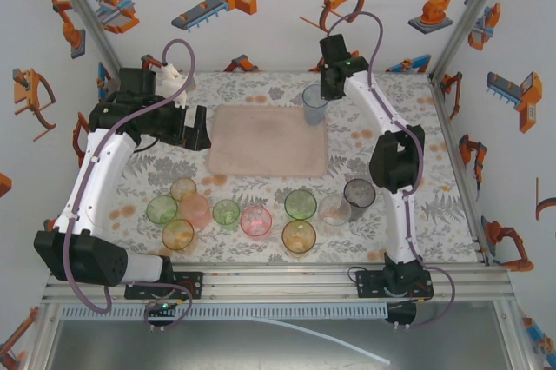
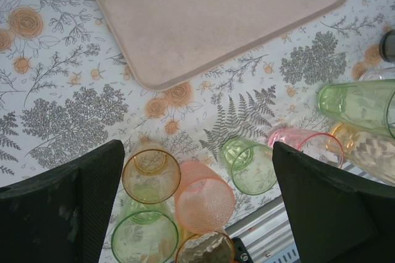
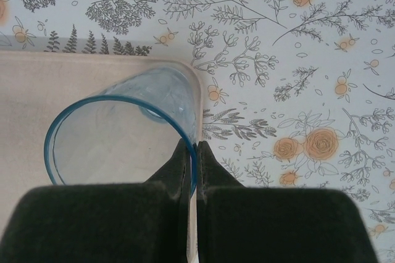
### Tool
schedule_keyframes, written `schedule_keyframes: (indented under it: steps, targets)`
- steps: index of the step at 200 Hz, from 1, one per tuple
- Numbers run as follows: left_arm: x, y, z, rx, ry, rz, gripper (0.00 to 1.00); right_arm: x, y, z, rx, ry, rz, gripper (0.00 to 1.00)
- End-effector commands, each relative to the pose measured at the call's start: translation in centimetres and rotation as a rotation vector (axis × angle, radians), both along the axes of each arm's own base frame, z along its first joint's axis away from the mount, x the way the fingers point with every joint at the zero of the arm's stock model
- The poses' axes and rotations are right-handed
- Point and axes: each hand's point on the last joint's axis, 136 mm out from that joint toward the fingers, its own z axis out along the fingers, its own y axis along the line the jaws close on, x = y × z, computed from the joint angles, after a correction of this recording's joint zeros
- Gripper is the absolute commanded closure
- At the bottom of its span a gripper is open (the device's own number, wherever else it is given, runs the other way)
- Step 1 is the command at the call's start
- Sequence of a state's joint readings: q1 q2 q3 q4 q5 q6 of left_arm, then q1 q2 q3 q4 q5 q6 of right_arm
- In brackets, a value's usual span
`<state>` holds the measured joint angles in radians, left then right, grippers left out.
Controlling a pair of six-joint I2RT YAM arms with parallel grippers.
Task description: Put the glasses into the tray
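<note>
The pale pink tray point(image 1: 261, 144) lies at the table's middle back. My right gripper point(image 3: 192, 146) is shut on the rim of a pale blue glass point(image 3: 126, 121), one finger inside the rim and one outside. That blue glass point(image 1: 314, 102) stands upright at the tray's back right corner. My left gripper point(image 1: 187, 127) hangs open beside the tray's left edge, nothing between its fingers point(image 2: 68, 207). Several green, orange, pink, clear and grey glasses stand in a row near the front, among them a green one point(image 1: 301, 205) and an inverted pink one point(image 2: 203, 198).
The tabletop carries a floral print point(image 1: 434, 170). An aluminium rail point(image 1: 287, 281) runs along the near edge behind the arm bases. White walls with robot stickers enclose the table on three sides.
</note>
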<state>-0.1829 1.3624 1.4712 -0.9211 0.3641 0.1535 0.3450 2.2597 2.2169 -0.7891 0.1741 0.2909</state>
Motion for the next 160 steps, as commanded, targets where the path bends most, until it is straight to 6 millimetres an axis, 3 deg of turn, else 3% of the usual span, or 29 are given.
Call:
schedule_keyframes:
  steps: [1,90,119,160]
  targets:
    - [-1.00,-0.42,0.59,-0.028,0.004,-0.013,0.03,0.42,-0.01,0.62,0.022,-0.011,-0.012,0.99]
    - [-0.91,-0.44,0.67,-0.027,0.001,-0.013,0.03,0.10,-0.67,0.85,0.018,0.001,-0.016,0.80]
    - [-0.89,-0.43,0.77,-0.028,-0.001,-0.012,0.03,-0.16,-0.57,0.84,0.016,0.010,-0.008,0.62]
    - [-0.78,-0.38,0.97,-0.022,-0.006,-0.012,0.03,-0.37,-0.78,1.22,0.011,0.009,-0.007,0.59]
